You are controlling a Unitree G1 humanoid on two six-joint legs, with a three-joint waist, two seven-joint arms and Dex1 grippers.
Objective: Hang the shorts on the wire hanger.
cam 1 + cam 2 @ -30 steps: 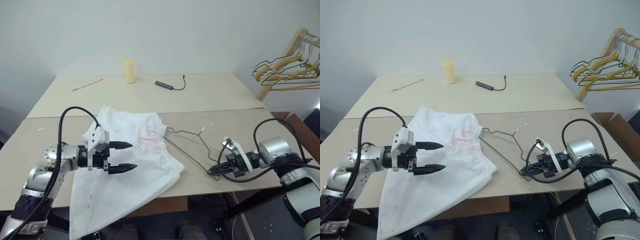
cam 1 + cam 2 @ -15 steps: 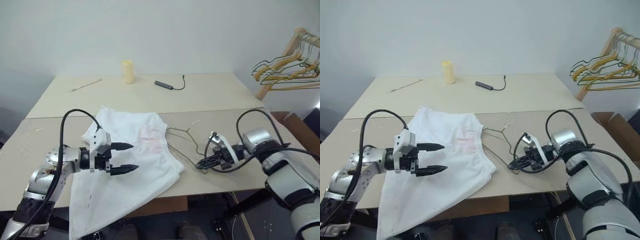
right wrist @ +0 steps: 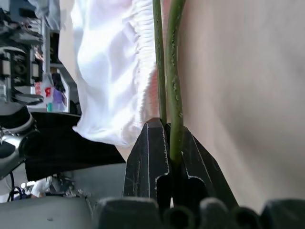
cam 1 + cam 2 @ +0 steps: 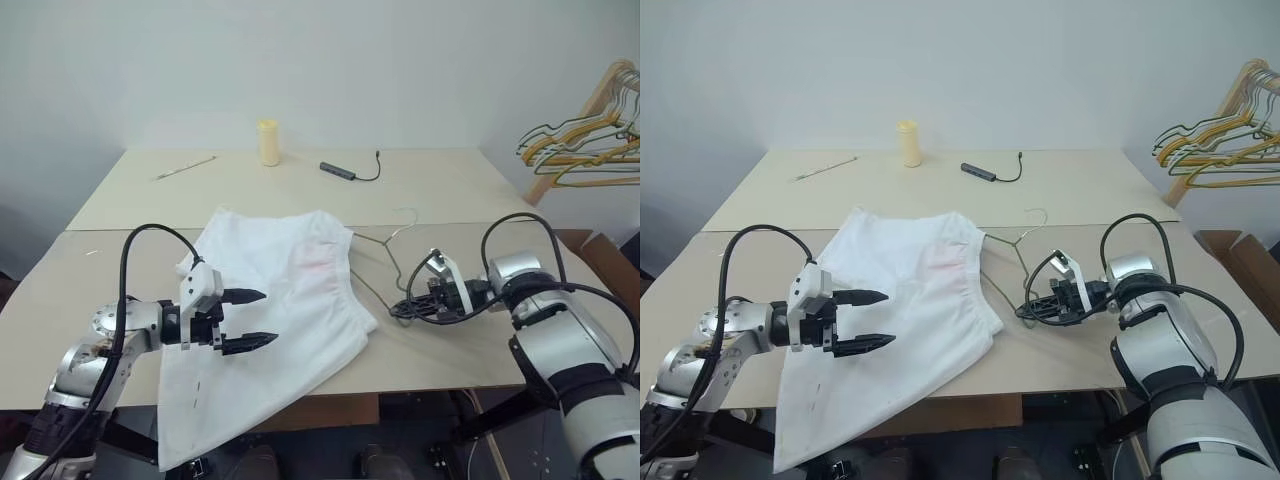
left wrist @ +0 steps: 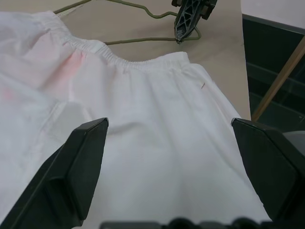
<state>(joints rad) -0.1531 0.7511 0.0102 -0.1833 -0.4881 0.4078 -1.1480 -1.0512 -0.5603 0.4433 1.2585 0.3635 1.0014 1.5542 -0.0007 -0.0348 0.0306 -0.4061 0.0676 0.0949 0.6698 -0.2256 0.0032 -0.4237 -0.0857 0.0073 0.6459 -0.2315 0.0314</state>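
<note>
The right tool (image 4: 408,309) is pressed together on the wire hanger (image 4: 383,262), pinching the end corner of the thin wire just where two strands meet, as the right wrist view shows (image 3: 167,95); from that pinch the hanger runs away from the tool toward the robot's left and slightly farther back, its long axis lying flat on the counter (image 4: 470,345), its small hook (image 4: 402,214) beyond the tool on the far side; the far corner of the wire touches or slips just under the waistband of the shorts (image 4: 270,310); I cannot tell which.

The shorts lie spread on the counter to the left of the right tool, waistband edge facing it, leg ends draped over the near counter edge; the left tool (image 4: 245,320) hovers over the middle of the cloth with its fingers spread wide and holding nothing; it is the nearer tool to the shorts.

The coming move likely turns on this: the hanger's length points straight at the waistband, so sliding it along its own axis would carry it into the shorts, provided the left tool lifts or opens the waistband first; otherwise the wire may just push the cloth.
</note>
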